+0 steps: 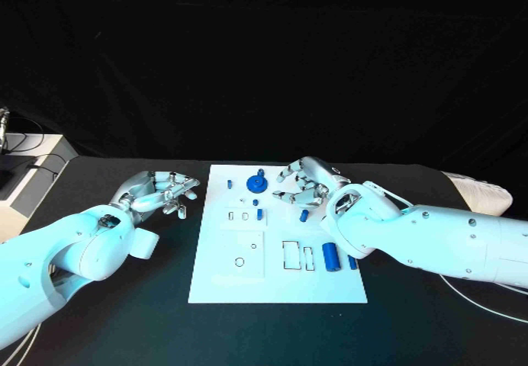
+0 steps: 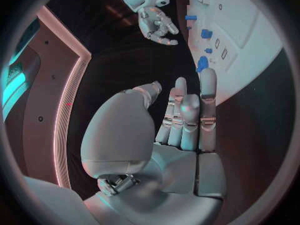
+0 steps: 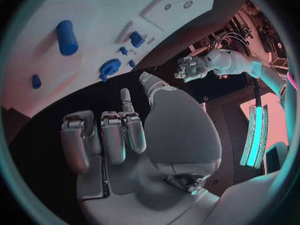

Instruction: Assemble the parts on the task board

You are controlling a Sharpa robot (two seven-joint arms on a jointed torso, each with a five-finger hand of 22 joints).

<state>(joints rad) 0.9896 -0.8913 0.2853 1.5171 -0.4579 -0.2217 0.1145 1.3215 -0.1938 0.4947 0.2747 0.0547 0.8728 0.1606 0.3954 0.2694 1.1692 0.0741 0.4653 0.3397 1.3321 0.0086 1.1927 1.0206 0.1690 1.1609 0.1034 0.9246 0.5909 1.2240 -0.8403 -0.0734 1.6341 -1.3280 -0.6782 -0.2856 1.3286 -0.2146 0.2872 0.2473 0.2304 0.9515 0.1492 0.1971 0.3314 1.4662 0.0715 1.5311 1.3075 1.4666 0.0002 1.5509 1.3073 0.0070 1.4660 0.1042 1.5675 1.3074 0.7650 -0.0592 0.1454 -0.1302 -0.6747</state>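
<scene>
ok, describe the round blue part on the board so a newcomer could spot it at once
Start at the white task board in the middle of the black table. Go to its far end, between the two hands. The round blue part lies there: a flat disc, wider than the small blue pegs nearby and unlike the long blue cylinder nearer the robot.

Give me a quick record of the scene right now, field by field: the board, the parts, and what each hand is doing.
board: white board flat on the black table
parts: blue gear, blue cylinder, small blue pieces near the board's far half
left hand: beside the board's left edge, holds nothing
right hand: above the board's far right part, fingers apart, holds nothing
task state: parts not yet picked up
</scene>
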